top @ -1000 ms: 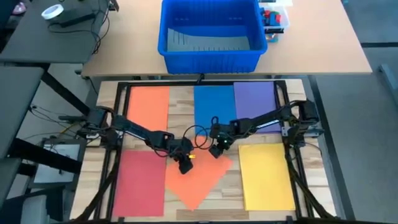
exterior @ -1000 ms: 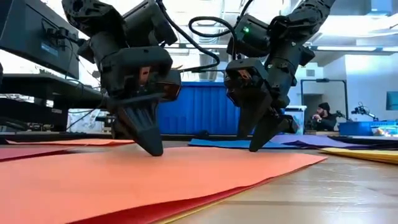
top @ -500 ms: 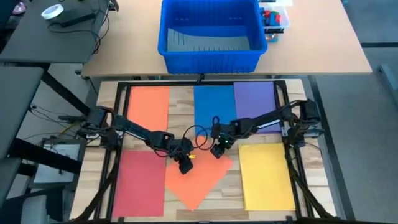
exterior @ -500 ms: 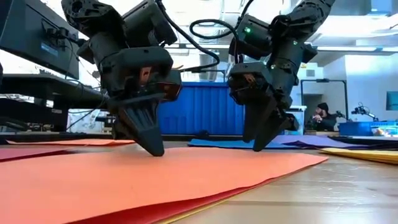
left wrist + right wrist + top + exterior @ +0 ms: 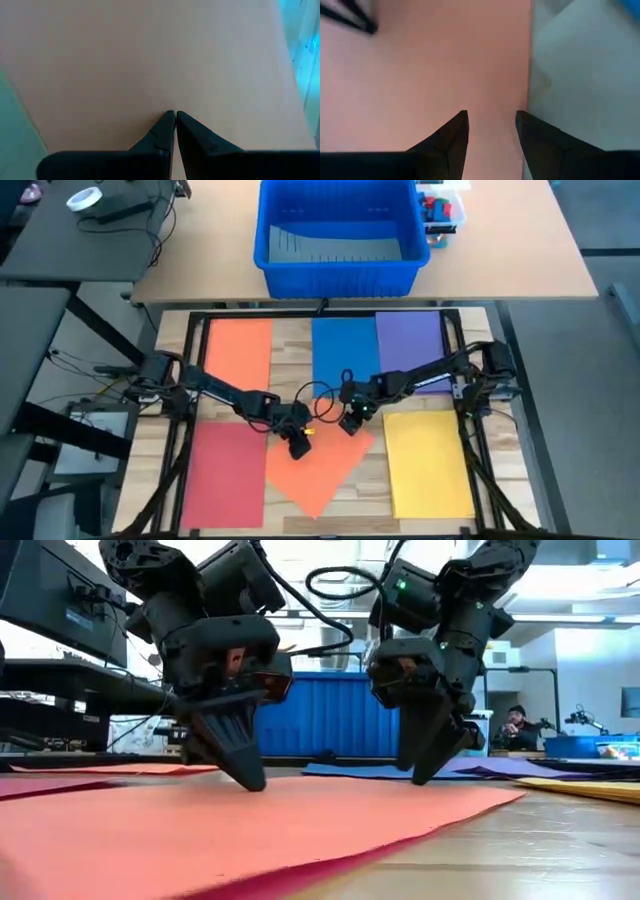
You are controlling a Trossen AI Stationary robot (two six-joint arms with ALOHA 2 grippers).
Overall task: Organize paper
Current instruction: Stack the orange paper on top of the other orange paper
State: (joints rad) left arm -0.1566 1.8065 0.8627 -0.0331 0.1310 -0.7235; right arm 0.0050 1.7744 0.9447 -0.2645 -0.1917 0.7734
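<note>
A tilted orange sheet [image 5: 318, 470] lies mid-table, overlapping the red sheet [image 5: 225, 475] at the near left. Lying flat around it are another orange sheet [image 5: 240, 352], a blue sheet [image 5: 343, 352], a purple sheet [image 5: 410, 348] and a yellow sheet [image 5: 428, 465]. My left gripper [image 5: 300, 448] is shut, its tips down on the tilted sheet's far part. My right gripper [image 5: 350, 425] stands open over the same sheet's far right edge [image 5: 527, 75]. My left gripper presses its shut fingertips [image 5: 170, 117] down on the tilted orange sheet's upper face [image 5: 150, 65], slanting down from above. The sheet lies flat on the table under them. My right gripper's tips [image 5: 425, 775] reach down to the sheet, but I cannot tell whether they touch it.
A big blue bin [image 5: 335, 230] stands on the light table beyond the far edge. Black frame rails [image 5: 175, 430] run along the table's left and right sides. A black cable [image 5: 320, 395] loops between the two grippers.
My right gripper has turned a little at the wrist and shifted slightly along the tilted orange sheet's far edge. The sheet's near edge has swung slightly in the low view. My left gripper has stayed pressed in place.
</note>
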